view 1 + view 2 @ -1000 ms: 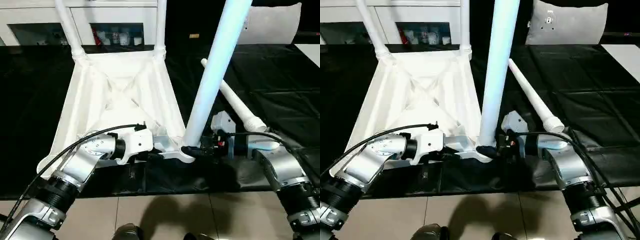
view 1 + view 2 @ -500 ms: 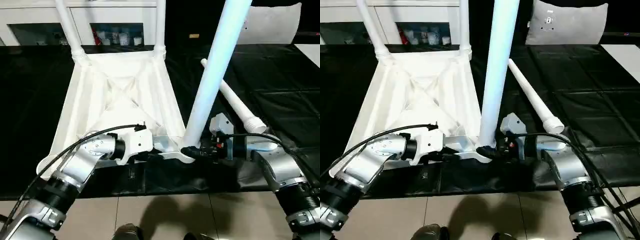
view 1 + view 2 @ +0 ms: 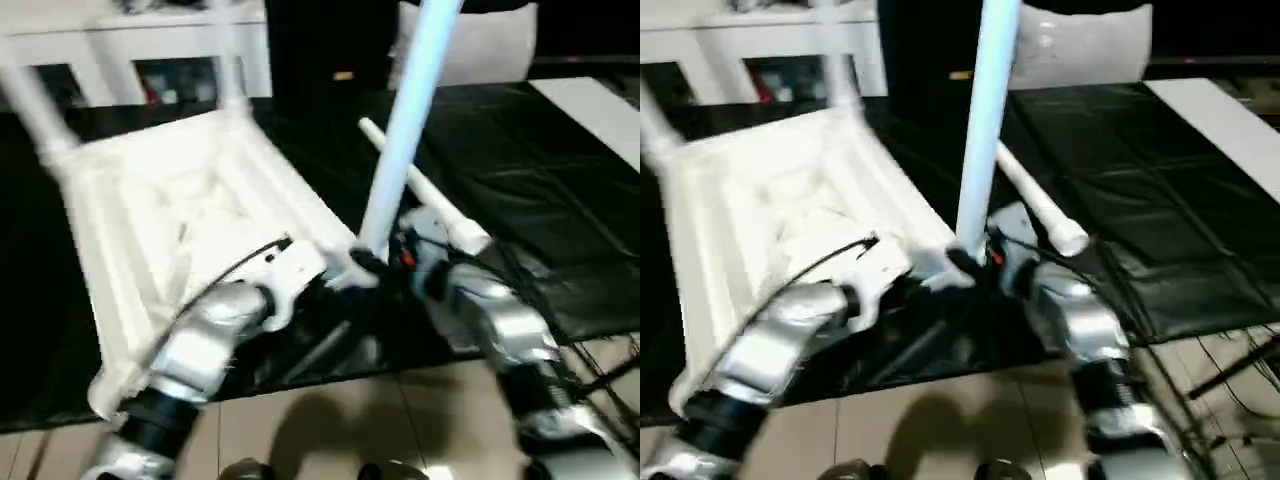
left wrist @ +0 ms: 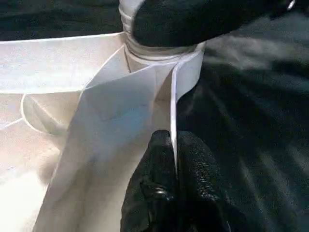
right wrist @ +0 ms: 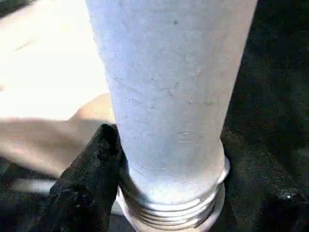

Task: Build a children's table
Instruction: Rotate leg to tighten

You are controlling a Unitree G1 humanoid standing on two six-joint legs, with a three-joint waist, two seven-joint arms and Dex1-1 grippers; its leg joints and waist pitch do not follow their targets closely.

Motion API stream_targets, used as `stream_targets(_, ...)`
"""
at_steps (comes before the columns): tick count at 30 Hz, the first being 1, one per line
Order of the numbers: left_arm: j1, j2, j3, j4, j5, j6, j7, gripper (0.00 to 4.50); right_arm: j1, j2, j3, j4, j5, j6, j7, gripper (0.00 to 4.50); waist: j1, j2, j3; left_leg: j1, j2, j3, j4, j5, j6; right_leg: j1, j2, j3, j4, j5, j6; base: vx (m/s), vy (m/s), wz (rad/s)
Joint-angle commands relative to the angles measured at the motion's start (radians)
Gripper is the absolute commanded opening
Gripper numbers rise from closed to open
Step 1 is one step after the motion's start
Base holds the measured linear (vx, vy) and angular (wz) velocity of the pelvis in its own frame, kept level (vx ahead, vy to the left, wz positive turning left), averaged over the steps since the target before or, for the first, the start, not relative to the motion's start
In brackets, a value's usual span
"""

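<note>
The children's table lies upside down on a black mat, its white ribbed underside (image 3: 170, 190) facing up. Two legs (image 3: 35, 110) stand in its far corners. A third leg (image 3: 400, 140) rises from the near right corner socket (image 4: 164, 67). My right gripper (image 3: 368, 262) is shut around this leg's base, one black finger (image 5: 91, 179) pressed to its side just above the threaded collar. My left gripper (image 4: 171, 145) is shut on the top's thin rim right beside that socket. A fourth leg (image 3: 430, 205) lies loose on the mat behind my right arm.
The black mat (image 3: 540, 170) spreads out to the right. A white cabinet (image 3: 130, 50) with shelves and a grey pillow (image 3: 480, 50) stand at the back. Tiled floor (image 3: 330, 430) runs along the mat's near edge.
The whole view has swung and blurred, so the camera has moved. Both grippers stay where they were, on the near right corner and on the upright leg's base.
</note>
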Motion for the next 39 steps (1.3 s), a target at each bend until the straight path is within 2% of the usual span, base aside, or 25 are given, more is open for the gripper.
stream_targets(1,-0.03,-0.045,-0.054,-0.031,-0.014,-0.009,0.026,0.0,-0.003,0.049,0.029,0.041,0.001,0.041,-0.036,2.72,0.01,-0.007,-0.066,0.004,0.069,-0.044,-0.073,-0.245,0.035,0.048,-0.094,0.067,-0.106,-0.456,-0.113,0.0,0.0,0.0)
stream_targets(3,-0.041,-0.043,-0.054,-0.015,-0.002,-0.01,0.039,0.0,-0.003,0.058,0.017,0.045,0.009,0.038,-0.036,2.72,0.012,-0.006,-0.067,0.005,0.07,-0.042,-0.073,-0.232,0.047,0.045,-0.091,0.07,-0.102,-0.412,-0.122,0.0,0.0,0.0)
stream_targets(4,-0.046,-0.038,-0.057,-0.01,0.013,-0.003,0.046,0.0,-0.002,0.067,0.004,0.045,0.018,0.032,-0.032,2.72,0.013,-0.002,-0.07,0.001,0.071,-0.042,-0.074,-0.217,0.052,0.048,-0.091,0.07,-0.095,-0.369,-0.134,0.0,0.0,0.0)
stream_targets(6,-0.04,-0.038,-0.053,-0.016,0.015,0.006,0.046,0.0,0.002,0.068,-0.008,0.04,0.03,0.027,-0.024,3.28,0.014,-0.003,-0.07,0.0,0.074,-0.041,-0.073,-0.21,0.058,0.049,-0.092,0.071,-0.09,-0.322,-0.155,0.0,0.0,0.0)
stream_targets(8,-0.037,-0.038,-0.052,-0.018,0.017,0.01,0.047,0.0,0.004,0.066,-0.012,0.037,0.032,0.025,-0.021,3.44,0.015,-0.004,-0.069,0.002,0.073,-0.04,-0.073,-0.218,0.059,0.049,-0.093,0.072,-0.092,-0.331,-0.16,0.0,0.0,0.0)
stream_targets(9,-0.034,-0.037,-0.05,-0.021,0.021,0.015,0.05,0.0,0.008,0.061,-0.014,0.034,0.029,0.013,-0.017,3.47,0.016,0.003,-0.068,0.001,0.074,-0.041,-0.074,-0.223,0.057,0.049,-0.093,0.071,-0.093,-0.339,-0.159,0.0,0.0,0.0)
stream_targets(11,-0.032,-0.032,-0.047,-0.02,0.026,0.018,0.054,0.0,0.017,0.051,-0.014,0.025,0.03,0.002,-0.004,3.59,0.018,-0.001,-0.069,0.001,0.074,-0.041,-0.074,-0.225,0.054,0.049,-0.093,0.071,-0.094,-0.34,-0.155,0.0,0.0,0.0)
stream_targets(12,-0.033,-0.027,-0.047,-0.016,0.026,0.017,0.056,0.0,0.024,0.042,-0.013,0.014,0.034,-0.004,0.014,3.85,0.019,0.0,-0.069,0.002,0.075,-0.041,-0.075,-0.225,0.054,0.049,-0.093,0.071,-0.094,-0.338,-0.155,0.0,0.0,0.0)
stream_targets(16,-0.037,0.003,-0.036,0.01,0.022,-0.004,0.051,0.0,0.065,-0.024,-0.018,-0.055,0.055,-0.016,0.12,4.11,0.03,-0.001,-0.072,0.001,0.077,-0.039,-0.073,-0.197,0.069,0.051,-0.091,0.073,-0.086,-0.275,-0.164,0.0,0.0,0.0)
stream_targets(17,-0.036,0.03,-0.037,0.026,0.021,-0.041,0.027,0.0,0.084,-0.074,-0.017,-0.084,0.061,-0.026,0.183,4.26,0.03,0.0,-0.07,0.0,0.075,-0.039,-0.073,-0.197,0.074,0.051,-0.09,0.072,-0.087,-0.27,-0.168,0.0,0.0,0.0)
stream_targets(21,-0.027,0.084,-0.05,0.045,0.019,-0.083,-0.04,0.0,0.107,-0.167,-0.015,-0.118,0.071,-0.044,0.294,4.44,0.031,-0.004,-0.068,-0.006,0.07,-0.039,-0.07,-0.2,0.091,0.056,-0.092,0.07,-0.094,-0.317,-0.148,0.0,0.0,0.0)
stream_targets(25,-0.022,0.14,-0.065,0.06,0.011,-0.141,-0.113,0.0,0.099,-0.226,-0.037,-0.118,0.082,-0.061,0.348,4.44,0.032,0.0,-0.067,0.001,0.071,-0.038,-0.07,-0.22,0.081,0.05,-0.089,0.068,-0.105,-0.392,-0.13,0.0,0.0,0.0)
stream_targets(26,-0.018,0.173,-0.074,0.067,-0.003,-0.189,-0.166,0.0,0.089,-0.252,-0.045,-0.114,0.084,-0.076,0.372,4.44,0.032,0.0,-0.066,0.003,0.071,-0.038,-0.071,-0.226,0.076,0.049,-0.087,0.067,-0.105,-0.401,-0.13,0.0,0.0,0.0)
stream_targets(28,-0.017,0.191,-0.079,0.071,-0.013,-0.213,-0.193,0.0,0.086,-0.268,-0.044,-0.115,0.081,-0.09,0.39,4.44,0.034,0.0,-0.068,0.003,0.072,-0.038,-0.071,-0.224,0.075,0.048,-0.087,0.068,-0.103,-0.392,-0.131,0.0,0.0,0.0)
stream_targets(30,-0.02,0.204,-0.082,0.081,-0.03,-0.245,-0.229,0.0,0.084,-0.288,-0.029,-0.118,0.069,-0.114,0.421,4.44,0.038,0.001,-0.07,0.005,0.074,-0.038,-0.071,-0.221,0.075,0.048,-0.086,0.068,-0.099,-0.371,-0.141,0.0,0.0,0.0)
stream_targets(31,-0.026,0.226,-0.088,0.098,-0.044,-0.303,-0.277,0.0,0.085,-0.316,-0.005,-0.126,0.048,-0.152,0.468,4.44,0.042,-0.009,-0.075,0.005,0.075,-0.037,-0.069,-0.206,0.08,0.049,-0.087,0.068,-0.097,-0.346,-0.148,0.0,0.0,0.0)
stream_targets(32,-0.029,0.233,-0.091,0.105,-0.046,-0.326,-0.293,0.0,0.086,-0.325,0.003,-0.128,0.04,-0.164,0.485,4.44,0.048,-0.002,-0.077,0.006,0.078,-0.036,-0.069,-0.188,0.082,0.048,-0.088,0.072,-0.088,-0.311,-0.161,0.0,0.0,0.0)
stream_targets(35,-0.039,0.264,-0.103,0.119,-0.056,-0.362,-0.352,0.0,0.087,-0.348,0.028,-0.131,0.041,-0.181,0.543,4.44,0.058,0.0,-0.078,0.007,0.081,-0.034,-0.069,-0.181,0.086,0.047,-0.088,0.073,-0.081,-0.267,-0.184,0.0,0.0,0.0)
stream_targets(39,-0.052,0.302,-0.125,0.127,-0.077,-0.435,-0.448,0.0,0.094,-0.378,0.084,-0.156,0.046,-0.176,0.65,4.44,0.069,0.0,-0.079,0.008,0.082,-0.033,-0.069,-0.188,0.083,0.05,-0.089,0.073,-0.082,-0.285,-0.177,0.0,0.0,0.0)
